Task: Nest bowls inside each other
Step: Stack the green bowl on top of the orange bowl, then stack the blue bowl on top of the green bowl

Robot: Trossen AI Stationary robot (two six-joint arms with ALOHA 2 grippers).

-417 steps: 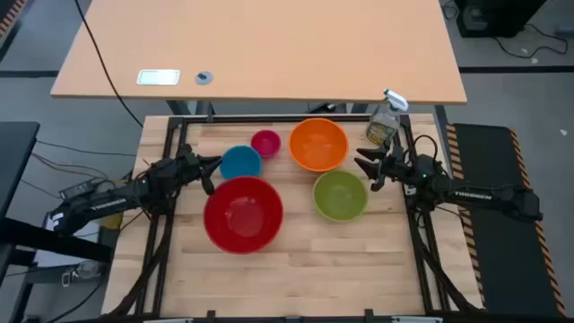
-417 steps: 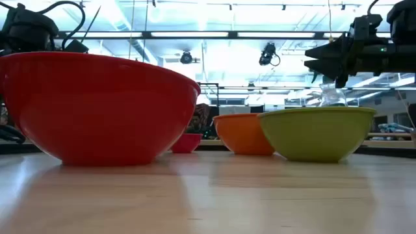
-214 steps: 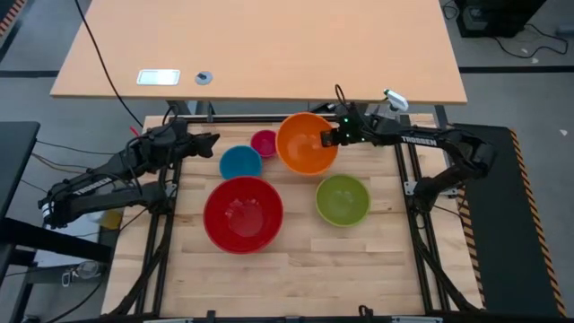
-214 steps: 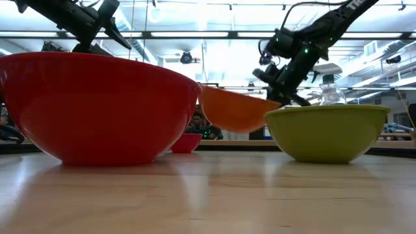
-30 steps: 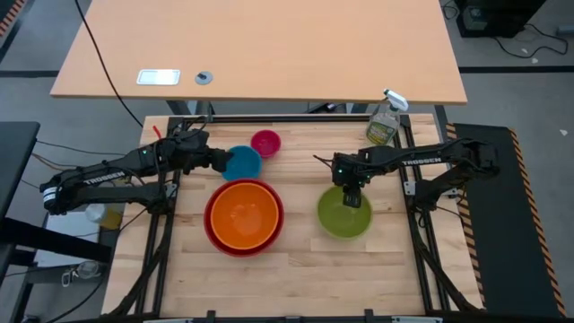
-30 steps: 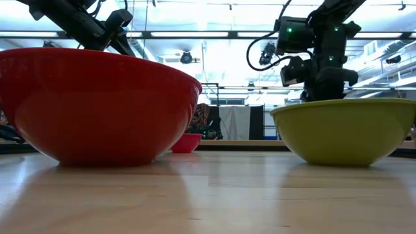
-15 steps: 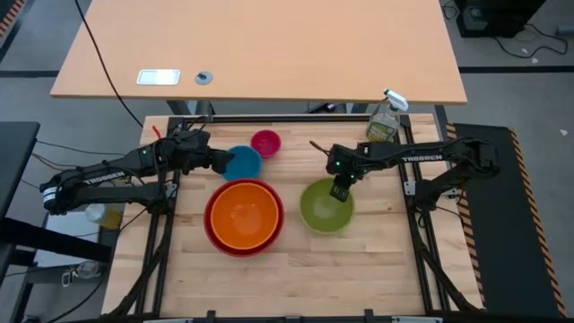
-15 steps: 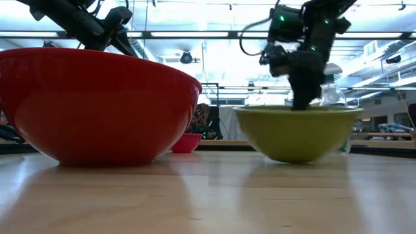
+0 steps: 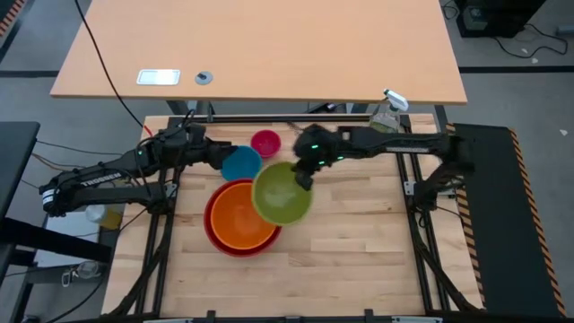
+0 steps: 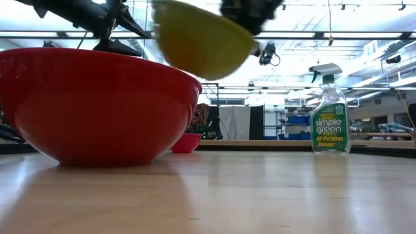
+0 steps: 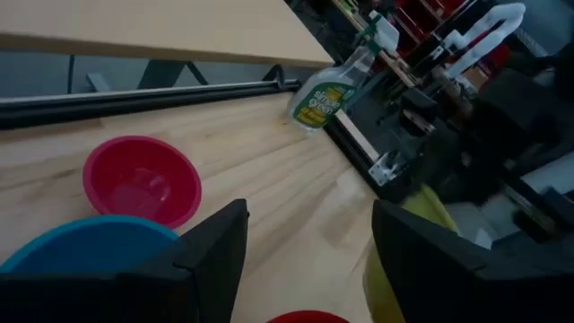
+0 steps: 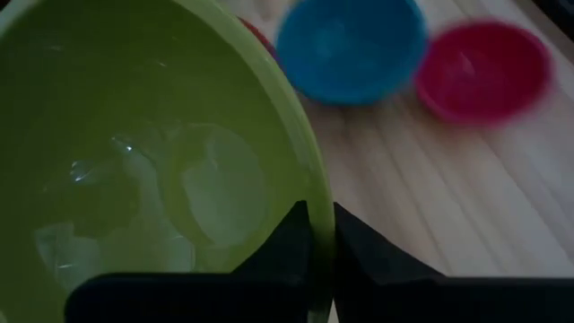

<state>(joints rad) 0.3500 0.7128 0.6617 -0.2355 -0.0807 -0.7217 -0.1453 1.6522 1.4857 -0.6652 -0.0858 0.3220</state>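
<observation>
— Right gripper [image 9: 305, 174] pinched shut on the rim of the lime green bowl [image 9: 282, 192], holding it tilted and clear of the table [image 9: 359, 242]. Why by the rim?

— Thin wall, and likely the only part narrow enough for two fingers. One finger inside and one outside, as seen from the right wrist.

— And held where?

— Hanging below the gripper, partly over the orange bowl [image 9: 235, 218], which is already seated in the red bowl [image 9: 210, 231]. Probably lined up for lowering in as the third layer.

— Left gripper [image 9: 212, 154]?

— Spread open and empty, just beside the blue bowl [image 9: 240, 165]. Apparently poised there because blue comes next in size. Magenta-pink bowl [image 9: 265, 143] a little beyond it, between the two grippers, untouched on the wood.

— Anything in the way?

— Spray bottle [image 9: 386, 114] well apart, back along the right arm and out of the path. Main risk, by judgement: tilted bowl catching the orange rim if released too soon.
</observation>
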